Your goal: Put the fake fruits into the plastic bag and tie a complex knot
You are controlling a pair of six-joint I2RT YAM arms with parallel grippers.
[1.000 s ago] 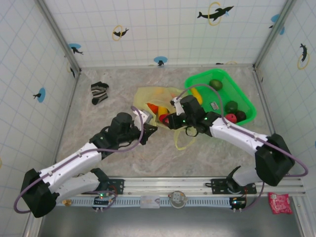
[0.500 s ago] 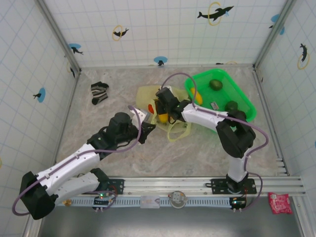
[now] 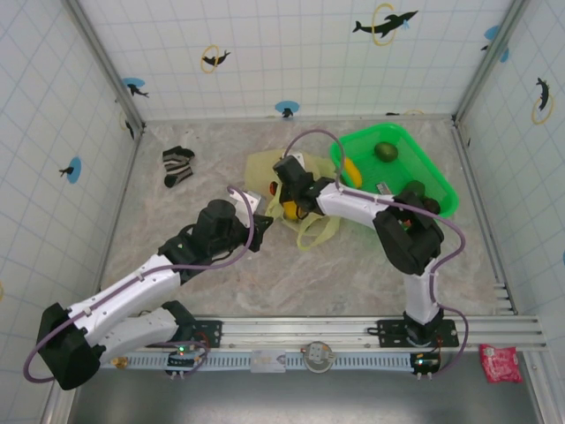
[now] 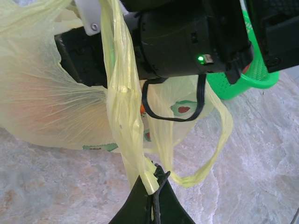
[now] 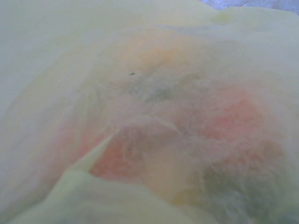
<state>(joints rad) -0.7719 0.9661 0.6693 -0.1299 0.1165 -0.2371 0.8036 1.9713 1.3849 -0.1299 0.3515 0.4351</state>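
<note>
**Plastic bag at mid-table, one handle gripped**

The plastic bag (image 3: 258, 168) lies at the middle of the table (image 3: 371, 265), just left of the green basket (image 3: 443, 196), with fruits (image 3: 290, 210) inside. Your left gripper (image 4: 153, 187) pinches a twisted handle (image 4: 122, 116). Your right gripper (image 3: 286, 194) sits over the bag; you cannot tell whether it is open.

The surface (image 3: 371, 283) is a pale marbled grey-beige sheet, closed in by a back wall (image 3: 291, 62), a left wall (image 3: 44, 203) and a right wall (image 3: 521, 168) of white panels ruled with a thin grey grid. Dark dolphin stickers (image 3: 386, 22), ringed in yellow or set on blue discs, dot the walls, and grey metal posts (image 3: 104, 62) stand in the two far corners. A silver rail (image 3: 300, 330) edges the near side, under soft, even light.
</note>
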